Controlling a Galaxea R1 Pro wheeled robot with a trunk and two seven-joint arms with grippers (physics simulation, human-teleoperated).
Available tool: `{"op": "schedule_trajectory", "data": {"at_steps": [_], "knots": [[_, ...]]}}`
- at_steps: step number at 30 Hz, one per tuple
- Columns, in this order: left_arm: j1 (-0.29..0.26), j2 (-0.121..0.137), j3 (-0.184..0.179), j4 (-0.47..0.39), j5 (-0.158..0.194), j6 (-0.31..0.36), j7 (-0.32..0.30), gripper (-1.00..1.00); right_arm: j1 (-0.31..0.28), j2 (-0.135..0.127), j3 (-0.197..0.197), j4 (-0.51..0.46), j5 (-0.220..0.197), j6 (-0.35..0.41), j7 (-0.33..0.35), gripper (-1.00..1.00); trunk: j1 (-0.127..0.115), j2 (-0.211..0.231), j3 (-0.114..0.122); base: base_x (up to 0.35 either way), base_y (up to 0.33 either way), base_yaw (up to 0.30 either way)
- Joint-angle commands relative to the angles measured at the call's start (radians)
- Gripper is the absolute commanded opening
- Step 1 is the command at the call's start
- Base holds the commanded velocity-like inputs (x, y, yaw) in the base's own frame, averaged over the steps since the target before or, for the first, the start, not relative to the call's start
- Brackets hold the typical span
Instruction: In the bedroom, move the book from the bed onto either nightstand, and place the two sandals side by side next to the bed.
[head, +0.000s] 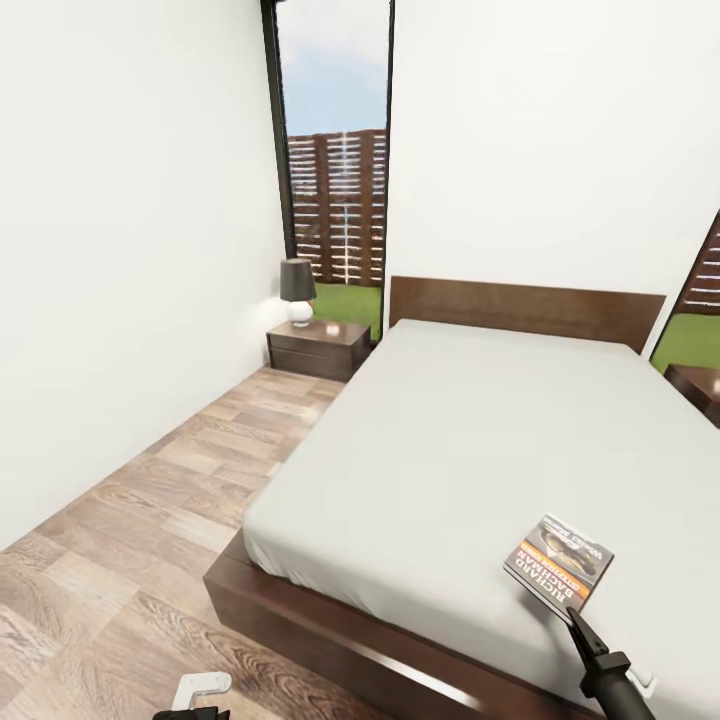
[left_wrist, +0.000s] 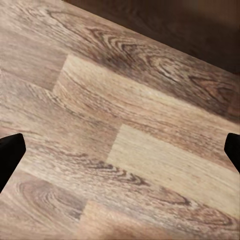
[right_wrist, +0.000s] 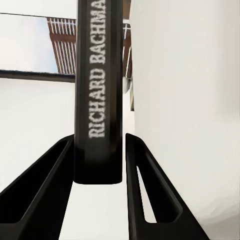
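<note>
Your right end effector (right_wrist: 100, 165) pinches the book (head: 559, 562) by its spine edge only, fingers nearly closed; lift abruptly and it may pivot or slip onto the bed (head: 450, 450).

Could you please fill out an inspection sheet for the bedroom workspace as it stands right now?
Surface: pale mattress of the bed, smooth; wood-plank floor.
Job's things: book near the bed's front edge, its spine between the right gripper's fingers; nightstand left of the headboard carries a lamp.
Clutter: nothing seen.
Grippers: right gripper closed on the book; left gripper open above the floor.
Cables: nothing seen.
Surroundings: white walls, tall window showing a fence.
</note>
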Motion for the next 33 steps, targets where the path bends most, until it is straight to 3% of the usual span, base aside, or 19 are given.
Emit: {"op": "schedule_trajectory", "data": {"at_steps": [1,33], "knots": [[0.0,0.001,-0.008,0.0,0.01,0.0,-0.002,1.0,0.0,0.0,0.002,0.0,-0.005,0.01,0.002,-1.0,-0.004,0.007,0.002,0.0,0.0,0.0],[0.0,0.001,-0.008,-0.002,0.01,-0.001,-0.004,1.0,0.001,0.008,0.018,0.006,0.007,0.01,0.003,-1.0,-0.127,0.231,0.103,0.0,0.0,0.0]]}}
